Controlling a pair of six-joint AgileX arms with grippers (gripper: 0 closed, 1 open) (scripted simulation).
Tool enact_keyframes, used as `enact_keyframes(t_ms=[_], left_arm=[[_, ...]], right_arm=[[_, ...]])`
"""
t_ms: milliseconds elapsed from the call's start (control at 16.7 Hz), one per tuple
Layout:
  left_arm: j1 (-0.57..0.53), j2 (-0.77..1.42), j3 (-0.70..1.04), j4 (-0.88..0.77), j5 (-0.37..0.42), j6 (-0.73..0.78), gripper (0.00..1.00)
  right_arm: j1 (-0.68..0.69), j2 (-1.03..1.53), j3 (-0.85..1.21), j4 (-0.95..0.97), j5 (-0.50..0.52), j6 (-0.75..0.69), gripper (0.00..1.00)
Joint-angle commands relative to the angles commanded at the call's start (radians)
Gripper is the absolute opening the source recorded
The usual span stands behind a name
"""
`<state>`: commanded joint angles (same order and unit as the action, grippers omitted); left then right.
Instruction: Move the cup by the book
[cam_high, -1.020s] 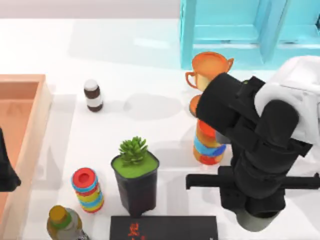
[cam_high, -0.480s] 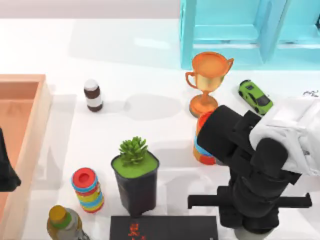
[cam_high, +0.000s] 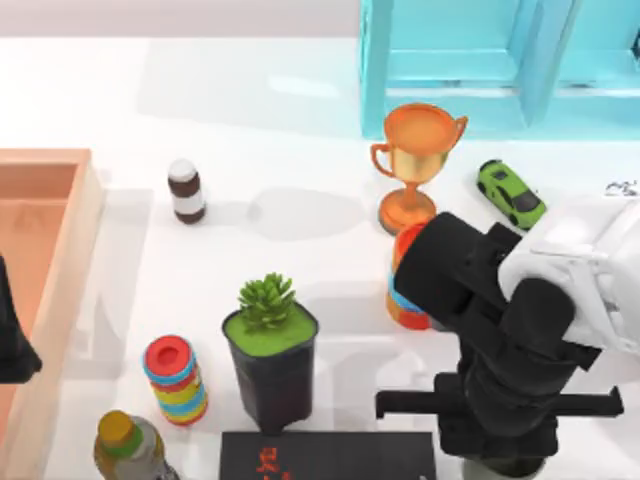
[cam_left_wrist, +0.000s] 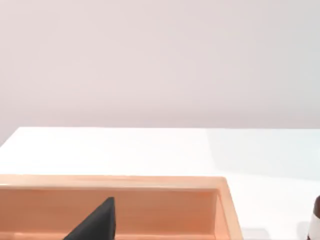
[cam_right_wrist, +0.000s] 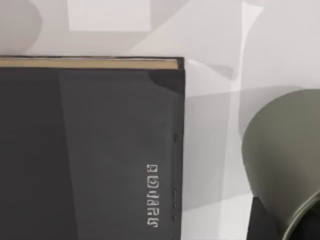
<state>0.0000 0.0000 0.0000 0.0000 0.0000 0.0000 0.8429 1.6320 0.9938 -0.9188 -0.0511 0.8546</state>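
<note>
The right arm (cam_high: 510, 340) reaches over the near right part of the table (cam_high: 300, 100), and its wrist hangs just to the right of the book (cam_high: 328, 455). Under the wrist, at the near edge of the top view, a small part of the grey-green cup (cam_high: 512, 467) is seen. In the right wrist view the cup (cam_right_wrist: 282, 160) stands just beside the right side of the book (cam_right_wrist: 90, 150), with a narrow strip of white table between them, so the two are not touching. A dark piece of the right gripper (cam_right_wrist: 280, 220) lies against the rim of the cup, but how wide the fingers stand, and whether they truly clamp the cup, cannot be told from these pictures.

The book lies flat, with red signs on its cover, directly in front of the black plant pot (cam_high: 270, 365). A striped stack of rings (cam_high: 405, 290) is partly hidden behind the arm, and a golden trophy (cam_high: 418, 160) and a green toy car (cam_high: 510, 193) stand farther back.

The left gripper (cam_high: 12, 340) is parked at the left edge, over the wooden tray (cam_high: 60, 250).
</note>
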Motion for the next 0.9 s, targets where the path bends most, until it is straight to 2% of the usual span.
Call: enact_keyframes(t_ms=[540,900], left_arm=[[0.0,0.0,0.0,0.0,0.0,0.0,1.0],[0.0,0.0,0.0,0.0,0.0,0.0,1.0]], right_arm=[[0.0,0.0,0.0,0.0,0.0,0.0,0.98],[0.0,0.0,0.0,0.0,0.0,0.0,1.0]])
